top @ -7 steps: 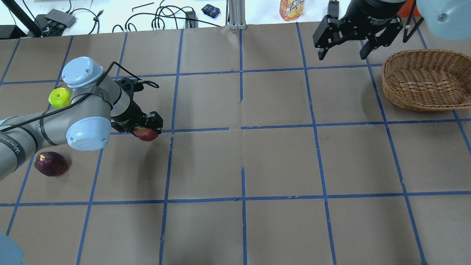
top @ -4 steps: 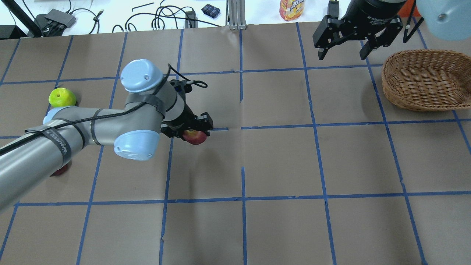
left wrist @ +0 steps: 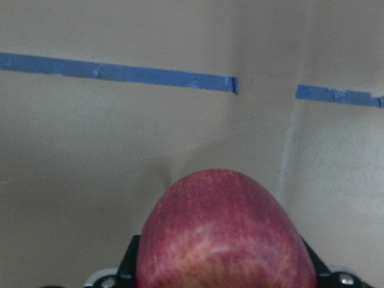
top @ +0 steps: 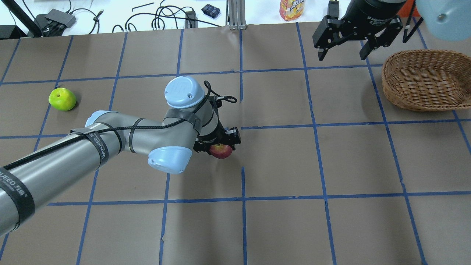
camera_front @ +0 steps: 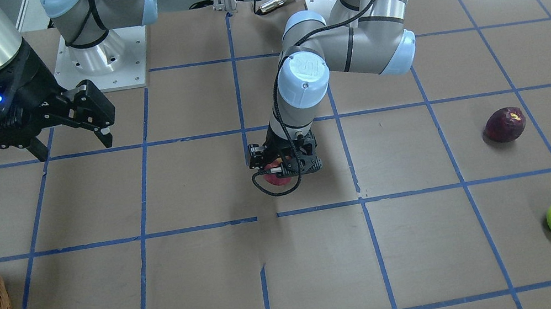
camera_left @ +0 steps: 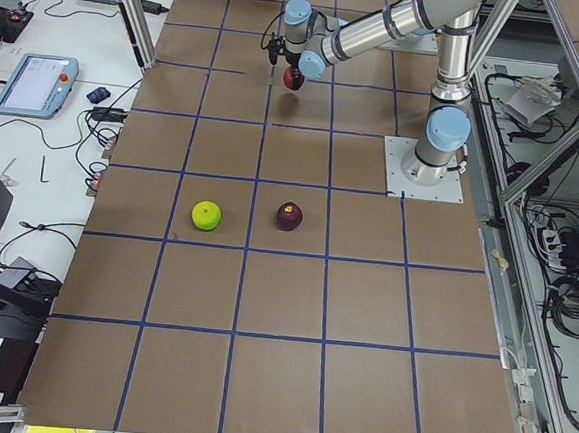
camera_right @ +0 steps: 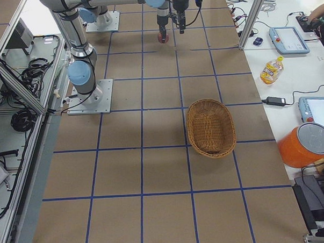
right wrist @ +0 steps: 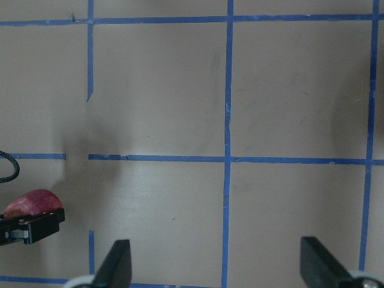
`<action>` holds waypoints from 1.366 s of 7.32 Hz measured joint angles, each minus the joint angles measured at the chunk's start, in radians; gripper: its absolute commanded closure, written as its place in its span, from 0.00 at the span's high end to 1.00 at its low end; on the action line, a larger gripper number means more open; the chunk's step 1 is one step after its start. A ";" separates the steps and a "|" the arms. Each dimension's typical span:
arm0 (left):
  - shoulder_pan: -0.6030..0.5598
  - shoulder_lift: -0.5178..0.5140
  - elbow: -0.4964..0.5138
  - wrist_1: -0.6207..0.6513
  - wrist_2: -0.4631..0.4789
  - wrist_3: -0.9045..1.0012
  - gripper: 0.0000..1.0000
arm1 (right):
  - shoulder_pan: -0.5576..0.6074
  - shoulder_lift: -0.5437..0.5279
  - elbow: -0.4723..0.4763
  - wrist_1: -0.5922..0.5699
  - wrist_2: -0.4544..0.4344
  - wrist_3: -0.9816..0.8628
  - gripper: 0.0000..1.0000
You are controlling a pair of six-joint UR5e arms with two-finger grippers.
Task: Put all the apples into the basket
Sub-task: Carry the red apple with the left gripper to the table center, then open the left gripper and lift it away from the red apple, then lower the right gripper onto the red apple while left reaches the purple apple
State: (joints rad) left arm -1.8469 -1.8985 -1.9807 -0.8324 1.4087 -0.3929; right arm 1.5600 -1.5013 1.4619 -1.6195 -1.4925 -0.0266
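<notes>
While the left gripper (top: 220, 144) holds the red apple (top: 221, 151) w/ jaws clamped on it, just above the table (top: 279, 165), it sits well apart from the basket (top: 423, 103), approx. mid-table. Right gripper (top: 342, 55) hovers near the basket, off its rim on the side toward the red apple, jaws spread wide, holding nothing. Green apple (top: 62, 99) and maroon apple (camera_front: 505, 125) lie on the table at the end opposite the basket, near each other, not touching. In the overhead view the left arm hides the maroon one.
</notes>
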 measured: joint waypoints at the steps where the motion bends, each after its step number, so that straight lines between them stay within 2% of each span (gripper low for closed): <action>1: 0.001 -0.003 0.006 0.001 0.001 -0.006 1.00 | 0.000 0.002 0.000 -0.001 0.000 0.000 1.00; 3: 0.009 0.010 0.044 -0.029 0.005 -0.007 1.00 | 0.000 0.013 0.000 0.004 -0.003 0.000 1.00; 6: 0.076 0.044 0.164 -0.206 0.031 0.084 1.00 | 0.003 0.019 -0.002 0.014 -0.014 0.005 1.00; 8: 0.190 0.087 0.181 -0.288 0.128 0.342 1.00 | 0.010 0.036 -0.004 0.011 -0.007 0.014 1.00; 10: 0.329 0.146 0.166 -0.339 0.191 0.605 1.00 | 0.071 0.080 -0.008 -0.010 -0.006 0.160 1.00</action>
State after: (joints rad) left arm -1.5180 -1.7521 -1.8151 -1.1712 1.5996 0.2120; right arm 1.6311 -1.4215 1.4544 -1.6294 -1.4990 0.1338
